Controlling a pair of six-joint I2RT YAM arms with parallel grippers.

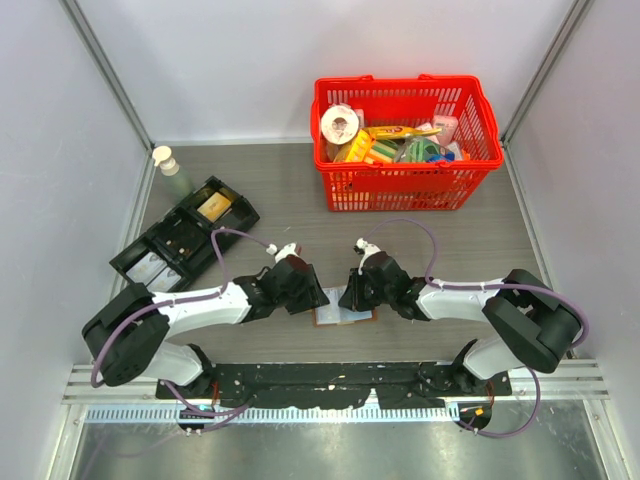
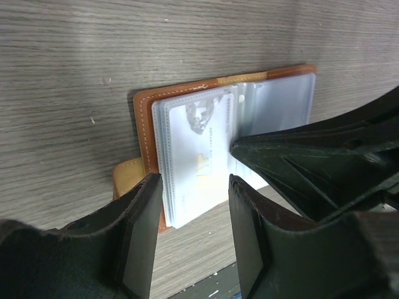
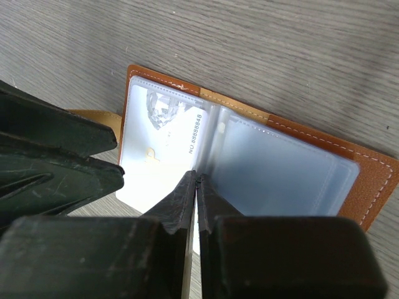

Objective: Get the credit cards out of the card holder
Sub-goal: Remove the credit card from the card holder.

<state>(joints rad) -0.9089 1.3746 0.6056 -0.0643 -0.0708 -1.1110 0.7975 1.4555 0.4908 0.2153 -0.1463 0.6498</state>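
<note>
Card holder (image 1: 345,314) open on table (image 1: 280,200); card (image 2: 198,149) in sleeve, extraction step. Left end effector (image 2: 193,180) apart over card; right end effector (image 3: 196,179) together at sleeve edge. Next: pinch card edge, slide out.

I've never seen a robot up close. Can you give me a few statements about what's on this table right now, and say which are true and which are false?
1. The card holder lies open on the table. True.
2. The right pincer stands wide open. False: it is shut, with its tips at the holder's middle fold.
3. A pale card shows inside the holder. True.
4. The red basket is empty. False: it holds a white roll and other goods.
5. The left pincer is shut. False: it is open, straddling the card's edge.
</note>
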